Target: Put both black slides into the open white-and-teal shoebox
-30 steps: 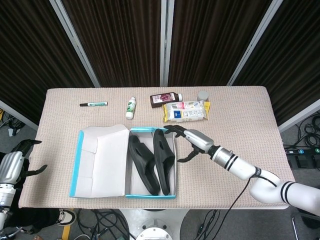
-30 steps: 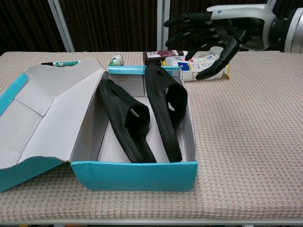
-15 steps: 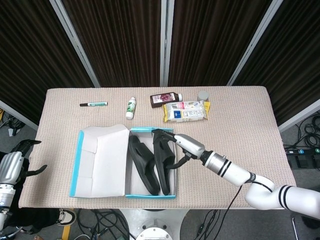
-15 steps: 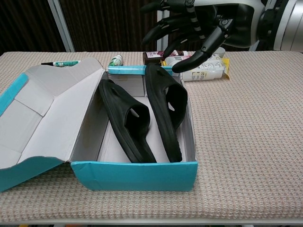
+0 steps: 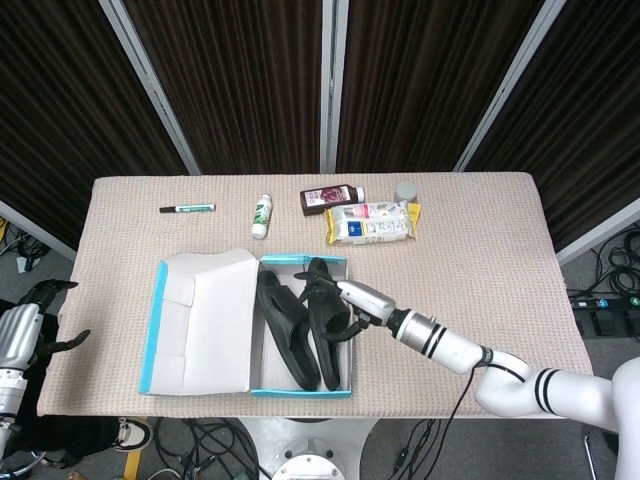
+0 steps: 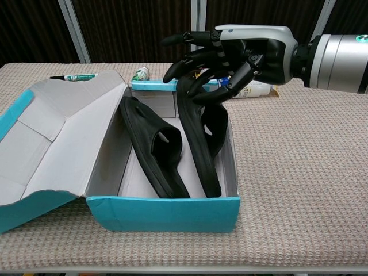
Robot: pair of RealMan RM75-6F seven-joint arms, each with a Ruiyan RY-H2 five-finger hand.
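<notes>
The white-and-teal shoebox (image 5: 300,391) (image 6: 167,214) lies open at the table's front, its lid (image 5: 200,320) folded out to the left. Both black slides stand on edge inside it: one slide (image 5: 285,325) (image 6: 152,144) on the left, the other slide (image 5: 330,350) (image 6: 204,152) leaning against the right wall. My right hand (image 5: 345,300) (image 6: 230,54) hovers over the far end of the right slide, fingers spread and curved down, fingertips at or just above its upper edge, holding nothing. My left hand (image 5: 20,335) hangs off the table's left edge, fingers apart and empty.
Along the back of the table lie a green marker (image 5: 187,208), a small white bottle (image 5: 262,215), a dark bottle (image 5: 332,198), a yellow-edged wipes pack (image 5: 372,222) and a small grey jar (image 5: 406,191). Beige cloth covers the table.
My right hand has moved left, from beside the box's right wall to over the far end of the right slide. Slides, box and left hand have not moved.
</notes>
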